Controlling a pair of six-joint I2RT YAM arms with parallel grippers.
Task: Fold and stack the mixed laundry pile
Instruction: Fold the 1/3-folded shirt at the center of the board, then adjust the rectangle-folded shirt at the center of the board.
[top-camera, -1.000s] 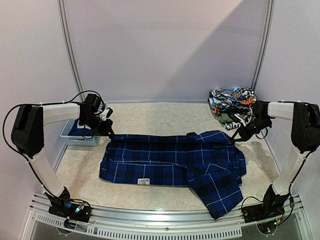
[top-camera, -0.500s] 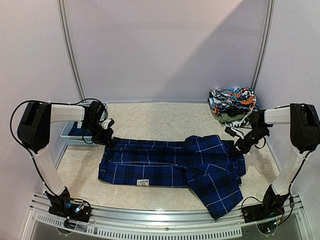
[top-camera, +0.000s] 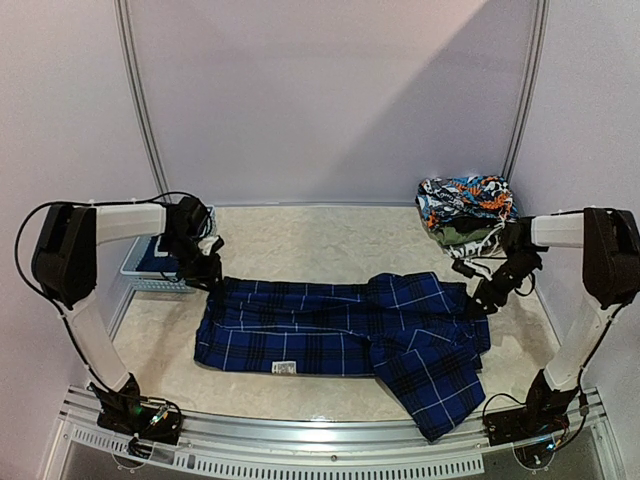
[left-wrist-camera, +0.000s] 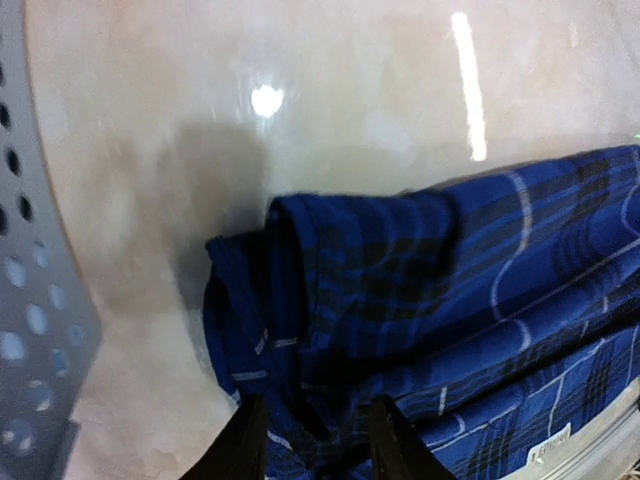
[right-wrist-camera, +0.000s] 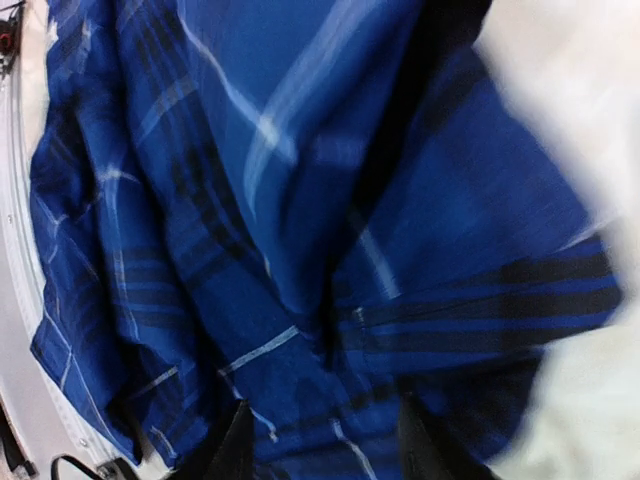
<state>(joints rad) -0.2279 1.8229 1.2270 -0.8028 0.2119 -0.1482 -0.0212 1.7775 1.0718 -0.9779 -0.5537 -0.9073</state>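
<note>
- The plaid shirt (top-camera: 330, 320) lies spread out in the middle of the bench (top-camera: 320, 240). It runs long ways from left to right.
- One sleeve (top-camera: 435, 390) sticks out toward the near edge on the right.
- The rest of the laundry pile (top-camera: 465, 212) sits in a heap at the far right corner, well apart from the left arm.
- The left fingers (left-wrist-camera: 245, 450) are apart. They hang right over the shirt's far left corner, close to the basket (top-camera: 145, 278).
- The right fingers (right-wrist-camera: 232, 450) are apart too. They are over the shirt's far right end.
- I think the step is folding this shirt, with both arms working the far edge.
- To do it well, both arms should go straight up first. That way no cloth gets dragged along.
- The next grab should take only the top layer, at two spots the same way in from each end.
- Both arms should move together so the fold stays straight.
- The loose sleeve needs to be tucked in, or the fold will be lumpy.
- The left corner looks bunched up, so it may need a little tug flat.
- The right wrist picture is blurry. I cannot tell if cloth touches those fingers.
- Only the tips of each pair of fingers show in the wrist pictures.
- I cannot count the clothes in the heap.
- Something dark sits in the basket, but I cannot tell what.
</note>
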